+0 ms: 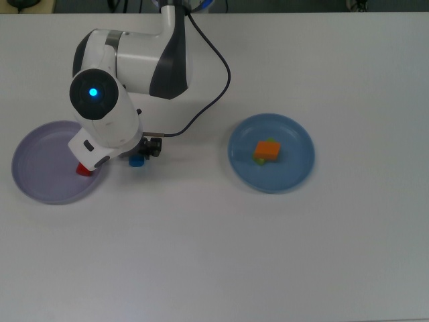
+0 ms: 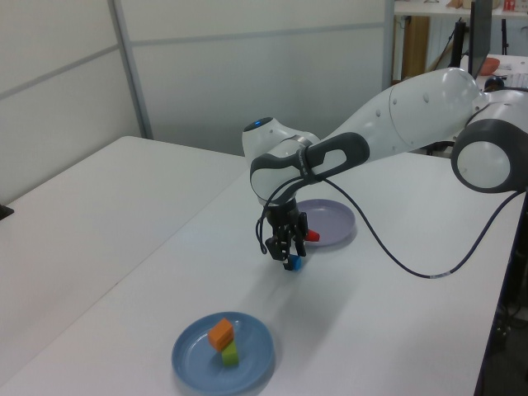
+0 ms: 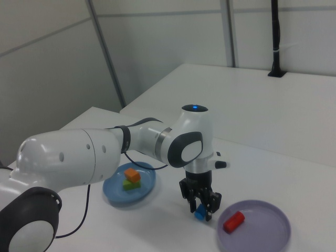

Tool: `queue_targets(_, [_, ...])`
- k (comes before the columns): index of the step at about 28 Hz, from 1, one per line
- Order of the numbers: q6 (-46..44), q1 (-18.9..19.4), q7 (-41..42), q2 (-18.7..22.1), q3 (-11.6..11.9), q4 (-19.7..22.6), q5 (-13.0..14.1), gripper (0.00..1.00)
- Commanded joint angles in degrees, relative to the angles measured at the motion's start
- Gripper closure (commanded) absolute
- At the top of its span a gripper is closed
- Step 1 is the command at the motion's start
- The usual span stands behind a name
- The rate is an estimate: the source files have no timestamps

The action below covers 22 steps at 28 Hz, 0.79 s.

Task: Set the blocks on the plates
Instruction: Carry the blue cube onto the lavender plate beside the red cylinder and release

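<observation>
The blue block (image 3: 200, 212) is between the part-open fingers of the gripper (image 3: 202, 209), not yet held, resting on the white table (image 1: 201, 255), beside the lavender plate (image 3: 273, 233). The red cylinder (image 3: 233, 221) is lying on that plate. On the blue plate (image 2: 194, 363), the orange wedge (image 2: 220, 333) is resting on the green bar (image 2: 229, 355).

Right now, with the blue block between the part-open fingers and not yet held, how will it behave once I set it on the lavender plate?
The blue block looks small, solid and stubby, so it is probably light and stiff. Its flat faces suggest it will sit without rolling. The lavender plate has a raised rim, and the red block already lies inside, so release clear of it.
</observation>
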<state>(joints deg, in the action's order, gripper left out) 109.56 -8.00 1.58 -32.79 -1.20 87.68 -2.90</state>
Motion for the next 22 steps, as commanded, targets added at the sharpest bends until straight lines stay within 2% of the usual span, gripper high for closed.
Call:
queue_targets(1, [1.63, 0.61, -1.14, -0.44, 0.68, 0.48, -1.14, 0.39])
queue_targets(2, [1.63, 0.61, -1.14, -0.44, 0.68, 0.48, -1.14, 0.41])
queue_targets(4, [1.63, 0.53, -1.14, -0.44, 0.68, 0.48, -1.14, 0.59])
queue_targets(5, [1.63, 0.61, -1.14, -0.44, 0.68, 0.48, -1.14, 0.83])
queue_targets(6, [1.63, 0.61, -1.14, -0.44, 0.68, 0.48, -1.14, 0.97])
queue_targets(7, [1.63, 0.61, -1.23, -0.44, 0.68, 0.48, -1.14, 1.0])
queue_targets(14, [1.1, 0.52, -1.23, 0.0, 0.68, 0.04, -0.88, 1.0])
queue_targets(20, [-1.26, -1.66, -0.62, 5.62, 0.76, -0.23, -0.09, 1.0])
queue_targets(22, [-1.45, -2.46, -0.44, 6.06, 0.85, -1.1, -0.18, 1.0])
